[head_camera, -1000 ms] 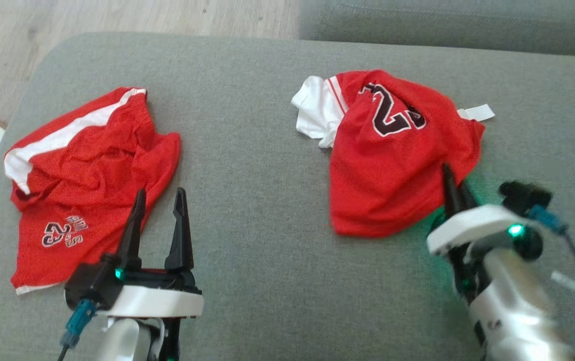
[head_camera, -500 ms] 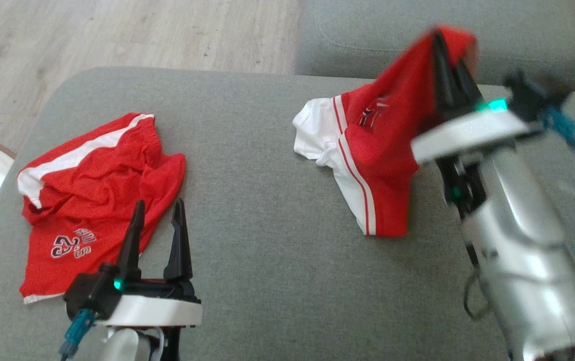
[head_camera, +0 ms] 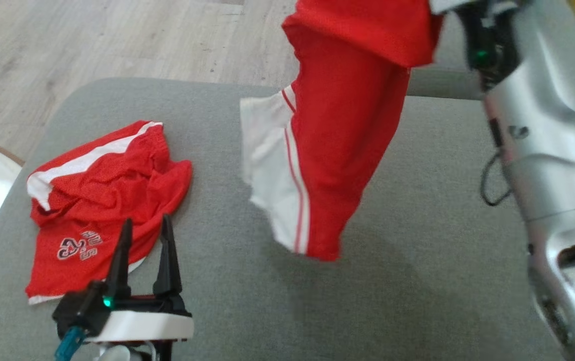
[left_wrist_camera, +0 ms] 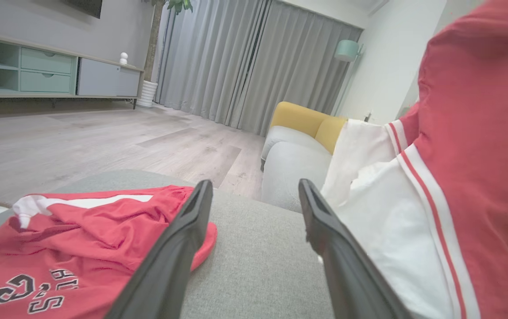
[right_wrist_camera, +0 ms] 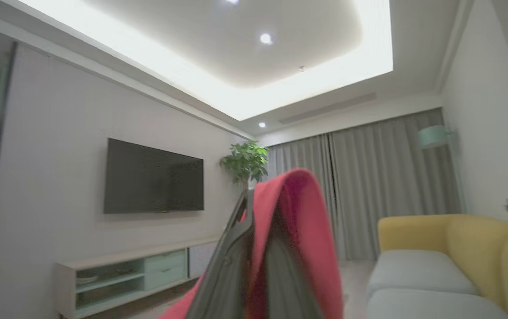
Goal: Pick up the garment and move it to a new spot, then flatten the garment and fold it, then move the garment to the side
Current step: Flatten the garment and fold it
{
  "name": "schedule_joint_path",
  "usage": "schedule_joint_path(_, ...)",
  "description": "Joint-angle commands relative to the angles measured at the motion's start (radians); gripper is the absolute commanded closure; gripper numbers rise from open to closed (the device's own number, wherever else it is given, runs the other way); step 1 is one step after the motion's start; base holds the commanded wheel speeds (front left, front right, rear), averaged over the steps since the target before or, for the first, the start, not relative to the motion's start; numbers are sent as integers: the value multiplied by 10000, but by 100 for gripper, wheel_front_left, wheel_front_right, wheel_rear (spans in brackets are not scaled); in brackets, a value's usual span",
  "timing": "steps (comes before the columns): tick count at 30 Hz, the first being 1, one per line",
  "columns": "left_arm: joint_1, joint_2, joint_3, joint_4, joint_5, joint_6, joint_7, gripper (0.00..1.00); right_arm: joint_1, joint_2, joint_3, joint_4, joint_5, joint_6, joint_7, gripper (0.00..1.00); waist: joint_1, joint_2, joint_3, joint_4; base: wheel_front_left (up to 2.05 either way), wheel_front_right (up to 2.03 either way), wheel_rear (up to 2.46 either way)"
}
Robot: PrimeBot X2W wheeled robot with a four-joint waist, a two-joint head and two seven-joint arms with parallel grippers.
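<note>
The right gripper [right_wrist_camera: 248,199] pinches shut on the red-and-white garment [head_camera: 347,150], which hangs over the grey cushion [head_camera: 247,311] toward 1 o'clock in the head view. The left gripper [head_camera: 146,223], at 7 o'clock, stands wide and empty, near red shorts [head_camera: 102,195] at 9 o'clock

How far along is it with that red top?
Early. Pickup looks done: the right hand is shut on the red jersey, which dangles above the grey cushion. In hand: the move to a new spot. To do: laying down, flattening, folding, moving aside. The left hand is open.
</note>
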Motion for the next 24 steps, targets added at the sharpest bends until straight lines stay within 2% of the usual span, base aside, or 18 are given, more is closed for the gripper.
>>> schedule_joint_path(1, -288, 1, 463, -463, -110, 43, -95, 0, -36, -125, -575, 219, -690, -7, -95, 100, 1, -1, 81, -192, 0, 0, 0)
schedule_joint_path(5, -280, 1, 420, -477, -115, -21, -95, 0, 689, -1046, -1772, 1240, -1957, -7, 10, 100, 1, -1, 265, -460, 0, 0, 0)
schedule_joint_path(6, -355, 1, 318, -460, -61, -55, -95, 0, 1219, -1580, -2221, 1776, -2663, -7, 141, 100, 1, -1, 381, -564, 0, 0, 0)
schedule_joint_path(9, -503, 1, 194, -424, 11, -92, -95, 0, 2017, -2387, -2952, 2767, -3913, -7, 549, 100, 1, -1, 561, -694, 0, 0, 0)
schedule_joint_path(11, -566, 1, 152, -413, 30, -104, -95, 0, 2217, -2581, -3306, 3088, -4267, -7, 737, 100, 1, -1, 616, -708, 0, 0, 0)
schedule_joint_path(12, -625, 1, 123, -407, 39, -112, -95, 0, 2381, -2749, -3684, 3321, -4608, -7, 821, 64, 1, -1, 666, -724, 0, 0, 0)
schedule_joint_path(13, -673, 1, 105, -398, 45, -118, -95, 0, 2531, -2887, -4046, 3521, -4987, -7, 932, 0, 1, -1, 696, -736, 0, 0, 0)
schedule_joint_path(15, -730, 1, 112, -395, 50, -126, -95, 0, 2744, -2921, -4641, 3772, -5628, -7, 1184, 0, 1, -1, 760, -789, 0, 0, 0)
schedule_joint_path(19, -778, 1, 186, -368, 68, -137, -95, 0, 2840, -2462, -5413, 3705, -6381, -7, 1354, 0, 1, -1, 827, -939, 0, 0, 0)
schedule_joint_path(24, -775, 1, 230, -358, 15, -121, -95, 0, 2908, -1754, -5741, 3014, -6913, -7, 775, 0, 1, -1, 701, -1225, 0, 0, 0)
